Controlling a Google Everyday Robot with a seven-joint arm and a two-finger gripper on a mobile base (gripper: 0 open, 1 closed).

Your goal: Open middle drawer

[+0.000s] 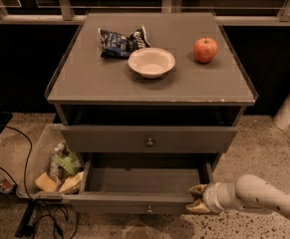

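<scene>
**Item:** middle drawer (144, 180), grey-brown wood, the lowest one in view under the desk (94, 78). It stood pulled well out, its tray bare.
**Fittings:** small brass knob (148, 209) at the centre of the front panel.
**Gripper:** my gripper (198, 199) sat at the panel's right end, clenched on that end as far as I could judge.
**Handling:** I judged it stiff, fairly light and not fragile, but apt to skew when drawn from one corner. The knob was the truer hold.

The middle drawer (109, 203) is matt, grey-brown painted wood with a small, shiny brass knob (148, 209). At its right front corner sits the gripper (197, 199), dull yellowish, on a smooth white arm (264, 199) with a slight sheen.
</scene>
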